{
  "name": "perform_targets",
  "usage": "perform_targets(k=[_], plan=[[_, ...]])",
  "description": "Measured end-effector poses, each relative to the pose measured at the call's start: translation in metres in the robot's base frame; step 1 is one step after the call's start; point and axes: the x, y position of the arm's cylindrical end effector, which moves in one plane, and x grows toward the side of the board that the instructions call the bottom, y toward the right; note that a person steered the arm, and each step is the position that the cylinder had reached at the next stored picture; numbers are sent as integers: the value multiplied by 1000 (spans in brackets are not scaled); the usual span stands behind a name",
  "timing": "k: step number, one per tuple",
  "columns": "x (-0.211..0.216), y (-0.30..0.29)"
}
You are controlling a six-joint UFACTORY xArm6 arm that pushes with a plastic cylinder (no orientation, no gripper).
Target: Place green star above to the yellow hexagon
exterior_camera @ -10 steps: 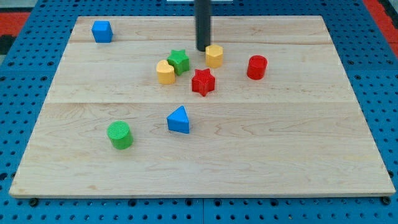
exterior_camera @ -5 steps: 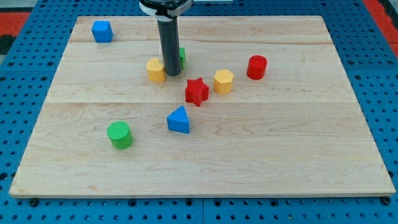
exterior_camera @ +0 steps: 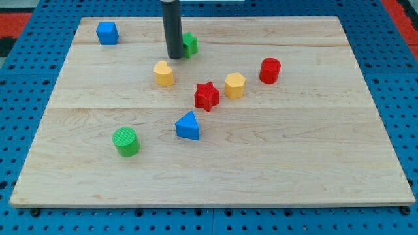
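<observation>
Nearest you, toward the view's bottom left of the tabletop [exterior_camera: 313, 170], sits the green cylinder [exterior_camera: 125, 141]. Just up and to the right of it is the blue triangle [exterior_camera: 187, 125]. Further back, you see the red star [exterior_camera: 207, 96] with the yellow hexagon [exterior_camera: 234, 85] just beside it on the right, and the red cylinder [exterior_camera: 270, 70] a little beyond that. Left of the red star, well apart, stands a second yellow block [exterior_camera: 164, 73], rounded in shape. Behind it, my tip [exterior_camera: 174, 56] rests against the left side of the green star [exterior_camera: 189, 44], which lies up and to the left of the hexagon, partly hidden by the rod. There is no claw on this arm. Farthest off, at the top left, is the blue cube [exterior_camera: 107, 32].
</observation>
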Motion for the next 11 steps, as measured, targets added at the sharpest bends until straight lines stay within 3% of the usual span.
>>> perform_targets(k=[2, 3, 4, 6, 9, 10, 11], plan=[[-34, 38], [-21, 21], [-44, 6], [-53, 85], [-44, 52], [-43, 82], [-15, 72]])
